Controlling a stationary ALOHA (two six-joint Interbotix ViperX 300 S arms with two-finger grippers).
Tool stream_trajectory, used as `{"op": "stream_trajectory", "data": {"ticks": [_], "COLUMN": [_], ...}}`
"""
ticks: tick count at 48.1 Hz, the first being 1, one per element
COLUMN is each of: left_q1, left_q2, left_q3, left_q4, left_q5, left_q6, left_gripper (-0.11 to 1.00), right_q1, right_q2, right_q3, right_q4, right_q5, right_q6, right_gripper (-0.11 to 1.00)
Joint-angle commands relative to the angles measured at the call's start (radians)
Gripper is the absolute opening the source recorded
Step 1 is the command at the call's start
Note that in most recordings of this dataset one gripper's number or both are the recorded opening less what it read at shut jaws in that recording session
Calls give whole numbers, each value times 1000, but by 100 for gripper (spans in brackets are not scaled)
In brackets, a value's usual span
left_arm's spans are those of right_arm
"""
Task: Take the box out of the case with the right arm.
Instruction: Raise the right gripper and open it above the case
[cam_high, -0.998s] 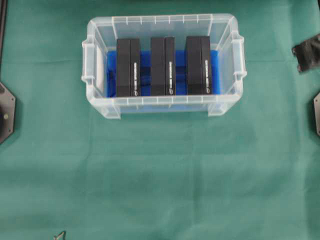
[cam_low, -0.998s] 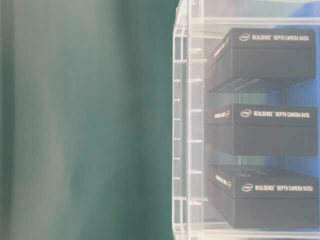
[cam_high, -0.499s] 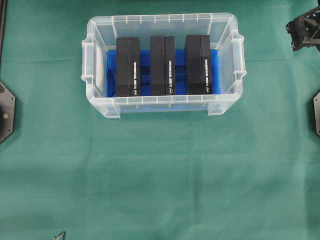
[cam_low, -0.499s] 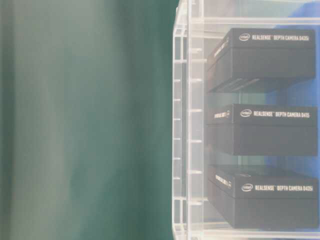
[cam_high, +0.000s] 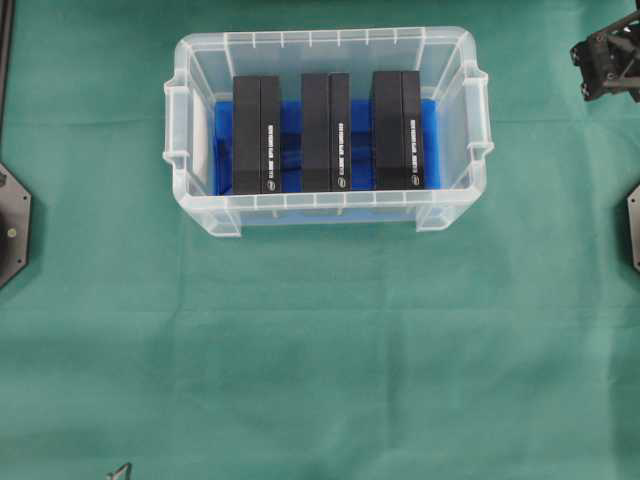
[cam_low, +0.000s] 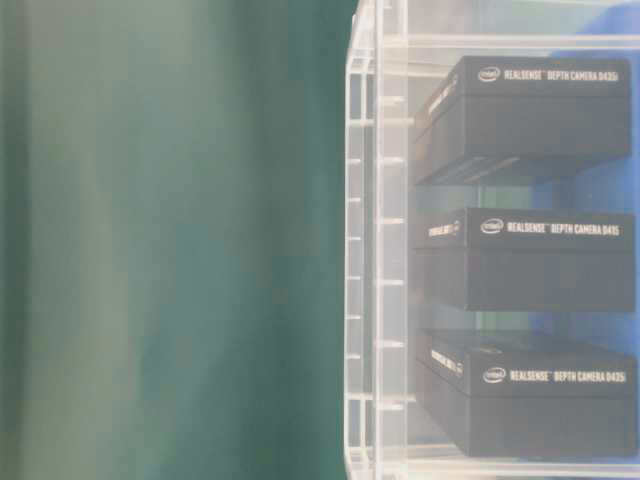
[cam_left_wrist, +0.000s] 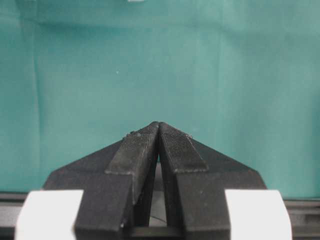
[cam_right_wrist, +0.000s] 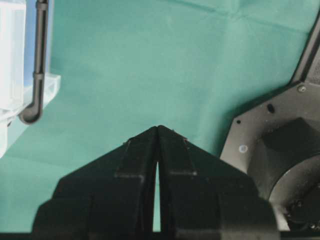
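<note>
The case (cam_high: 325, 40), a clear plastic bin with a blue sheet on its bottom, stands on the far half of the green cloth. Three black boxes stand on edge inside it: left (cam_high: 257, 135), middle (cam_high: 326, 132) and right (cam_high: 397, 130). The table-level view shows them through the case wall (cam_low: 375, 250). The right arm's black lattice end (cam_high: 608, 58) shows at the far right edge, well clear of the case. My right gripper (cam_right_wrist: 158, 127) has its tips together and holds nothing, with a case corner (cam_right_wrist: 12, 60) at its far left. My left gripper (cam_left_wrist: 159, 123) is shut over bare cloth.
Black arm base plates sit at the left edge (cam_high: 12, 225) and the right edge (cam_high: 633, 228); the right one also shows close by in the right wrist view (cam_right_wrist: 275, 145). A black bar shows beside the case corner. Green cloth covers the table.
The right arm's end moved from beside the case's right side toward the far edge of the table, then almost stopped. The boxes and the case have not moved.
</note>
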Motion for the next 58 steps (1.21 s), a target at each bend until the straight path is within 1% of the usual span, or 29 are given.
{"op": "stream_trajectory", "data": {"ticks": [1,5,13,16,18,25,50,58], "left_q1": [-3,-3,-3,-3,-3,-3,-3,-3], "left_q2": [6,6,5,6,5,5,5,5], "left_q3": [-25,-26,-25,-25,-25,-25,-25,-26], "left_q4": [0,0,0,0,0,0,0,0], "left_q5": [-3,-5,-3,-3,-3,-5,21,21], "left_q6": [-2,-2,-2,-2,-2,-2,-3,-2], "left_gripper": [0,0,0,0,0,0,0,0], "right_q1": [-6,-6,-5,-5,-6,-6,-6,-3], "right_q2": [-3,-2,-2,-2,-2,-2,-2,6], "right_q3": [-6,-3,-3,-2,-2,-3,-3,-9], "right_q4": [-5,-8,-18,-26,-26,-29,-26,-21], "right_q5": [-6,-3,2,5,5,5,6,3], "right_q6": [3,9,37,40,43,57,60,72], "right_gripper": [7,28,78,91,95,94,94,94]}}
